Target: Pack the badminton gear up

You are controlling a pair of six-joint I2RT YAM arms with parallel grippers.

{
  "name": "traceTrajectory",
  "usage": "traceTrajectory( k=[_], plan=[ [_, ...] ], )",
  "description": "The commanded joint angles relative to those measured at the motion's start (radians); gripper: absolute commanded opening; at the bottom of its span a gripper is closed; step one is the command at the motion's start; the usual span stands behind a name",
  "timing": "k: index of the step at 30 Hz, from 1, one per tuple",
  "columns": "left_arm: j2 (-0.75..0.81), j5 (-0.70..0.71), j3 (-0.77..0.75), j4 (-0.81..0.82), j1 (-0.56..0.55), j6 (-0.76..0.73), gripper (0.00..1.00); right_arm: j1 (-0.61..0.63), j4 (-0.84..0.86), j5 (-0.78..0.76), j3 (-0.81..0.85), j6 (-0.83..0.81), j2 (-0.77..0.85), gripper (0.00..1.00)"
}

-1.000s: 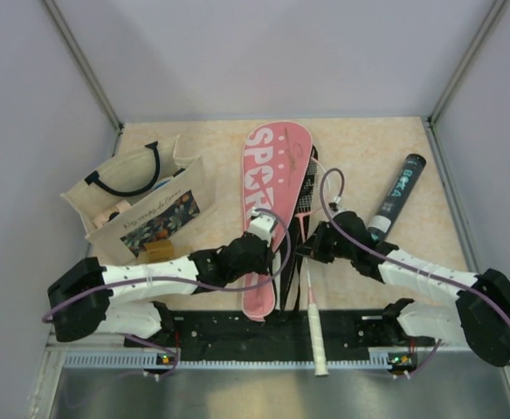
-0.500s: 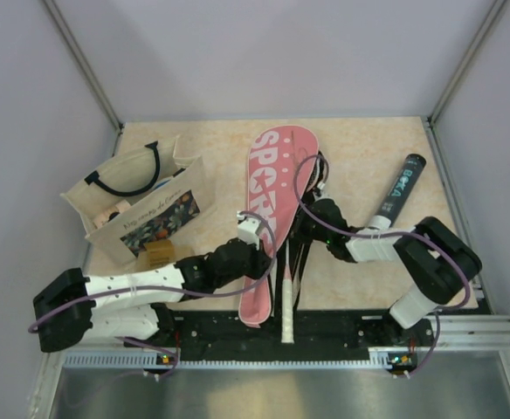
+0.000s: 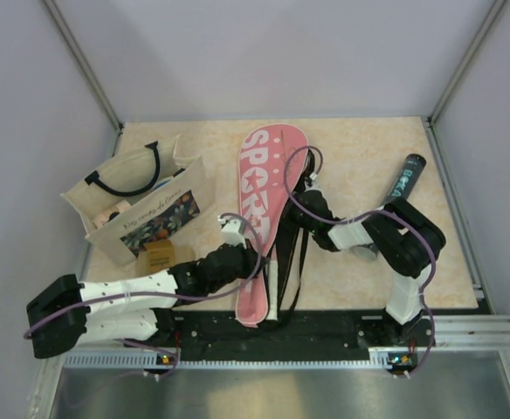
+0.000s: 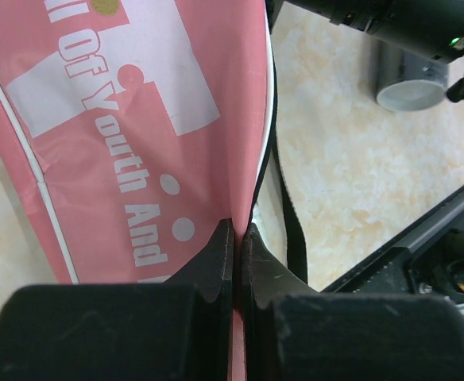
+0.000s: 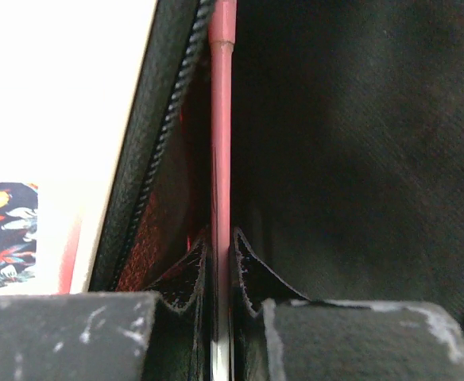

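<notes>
I'm seeing the pink SPORT cover point(image 3: 259, 205) lying flat, a racket point(image 3: 273, 292) resting along its right edge, black tube point(image 3: 406, 177) lying farther right.

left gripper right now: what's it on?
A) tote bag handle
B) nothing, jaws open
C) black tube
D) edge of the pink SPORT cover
D: in the left wrist view the left gripper is shut, pinching the edge of the pink SPORT cover between its fingertips.
</notes>
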State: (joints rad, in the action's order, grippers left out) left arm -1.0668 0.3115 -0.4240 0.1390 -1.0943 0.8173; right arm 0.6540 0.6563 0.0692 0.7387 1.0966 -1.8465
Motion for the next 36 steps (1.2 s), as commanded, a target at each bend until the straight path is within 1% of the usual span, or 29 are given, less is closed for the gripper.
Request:
traceTrajectory(
  k=[1,9,16,22,27,28,31,33,36],
  plan=[
    [0.053,-0.066,0.01,0.122,-0.015,0.114,0.0,-0.016,0.152,-0.15,0.08,0.059,-0.013,0.0],
    [0.07,-0.08,0.044,0.155,-0.015,0.175,0.0,-0.022,0.078,-0.235,0.18,0.068,-0.063,0.0],
    [0.073,-0.071,0.053,0.208,-0.015,0.181,0.0,-0.011,0.077,-0.292,0.206,0.095,-0.12,0.0],
    [0.056,-0.058,0.067,0.257,-0.015,0.177,0.0,0.035,0.048,-0.364,0.218,0.108,-0.149,0.0],
    [0.012,-0.026,0.071,0.255,-0.015,0.174,0.0,0.049,0.022,-0.37,0.218,0.117,-0.151,0.0],
    [0.005,-0.022,0.074,0.254,-0.016,0.174,0.0,0.047,-0.013,-0.368,0.223,0.117,-0.14,0.02],
    [-0.01,0.003,0.082,0.24,-0.015,0.18,0.02,0.049,-0.087,-0.352,0.214,0.068,-0.064,0.2],
    [-0.013,0.017,0.079,0.212,-0.013,0.187,0.07,0.047,-0.179,-0.324,0.22,0.034,-0.017,0.3],
    [-0.018,0.026,0.079,0.2,-0.013,0.169,0.18,0.047,-0.302,-0.249,0.228,-0.013,0.033,0.42]
  ],
)
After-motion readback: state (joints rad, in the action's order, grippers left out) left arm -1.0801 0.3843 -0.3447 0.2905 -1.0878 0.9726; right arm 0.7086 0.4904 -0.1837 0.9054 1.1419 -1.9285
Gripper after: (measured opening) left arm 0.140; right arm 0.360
